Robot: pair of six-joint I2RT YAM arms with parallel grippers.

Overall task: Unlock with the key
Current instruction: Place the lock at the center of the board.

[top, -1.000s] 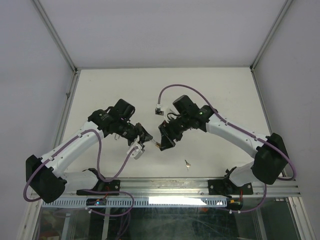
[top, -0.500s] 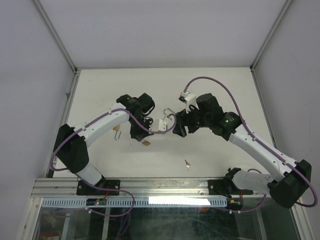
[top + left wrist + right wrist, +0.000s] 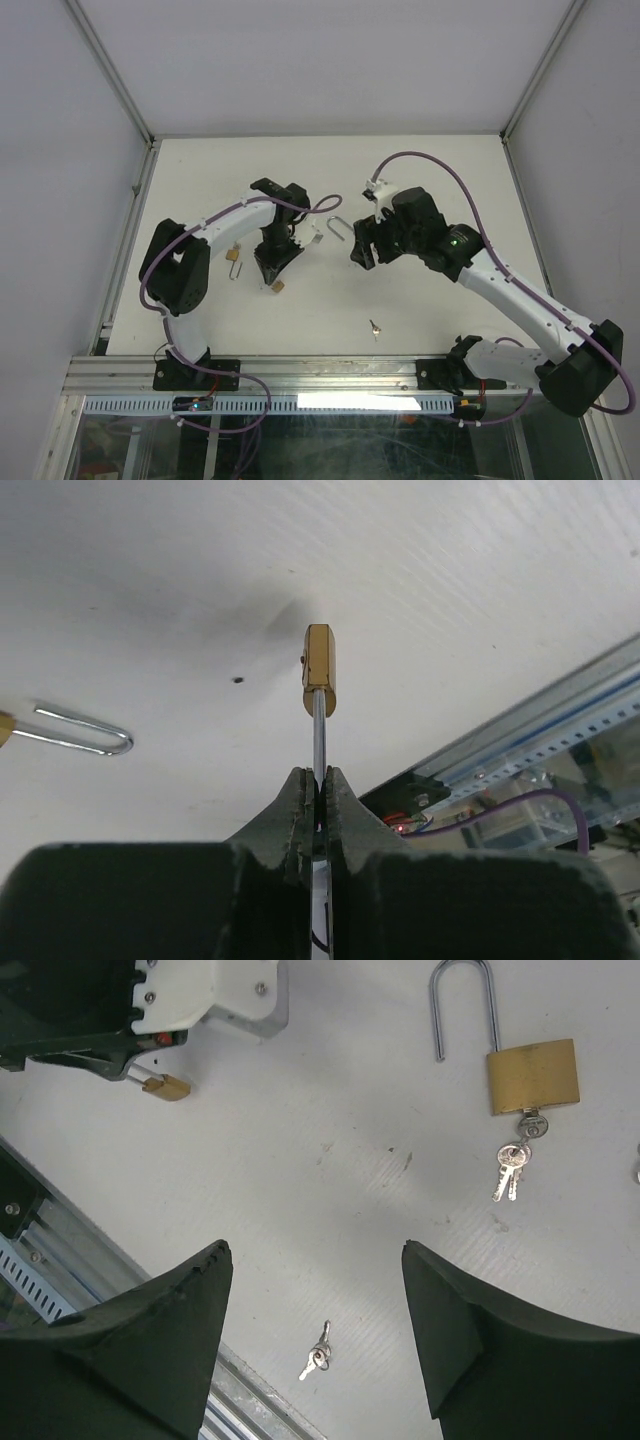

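My left gripper (image 3: 272, 266) (image 3: 318, 776) is shut on a thin silver metal piece that runs into a small brass padlock (image 3: 319, 670) (image 3: 279, 287) (image 3: 166, 1087), held just above the table; whether that piece is its shackle or a key I cannot tell. My right gripper (image 3: 358, 252) (image 3: 315, 1250) hangs open and empty above the table. A larger brass padlock (image 3: 533, 1075) lies with its shackle (image 3: 338, 222) swung open and keys (image 3: 512, 1165) hanging in its keyhole. A loose key bunch (image 3: 374, 326) (image 3: 318, 1355) lies near the front edge.
Another padlock (image 3: 233, 256) with an open shackle (image 3: 85, 730) lies left of my left gripper. The metal rail (image 3: 330, 372) runs along the table's near edge. Purple cables loop over both arms.
The two grippers were close together near the front middle. The right gripper has pulled back to the right and opened wider. The left gripper kept the small padlock and shifted left.
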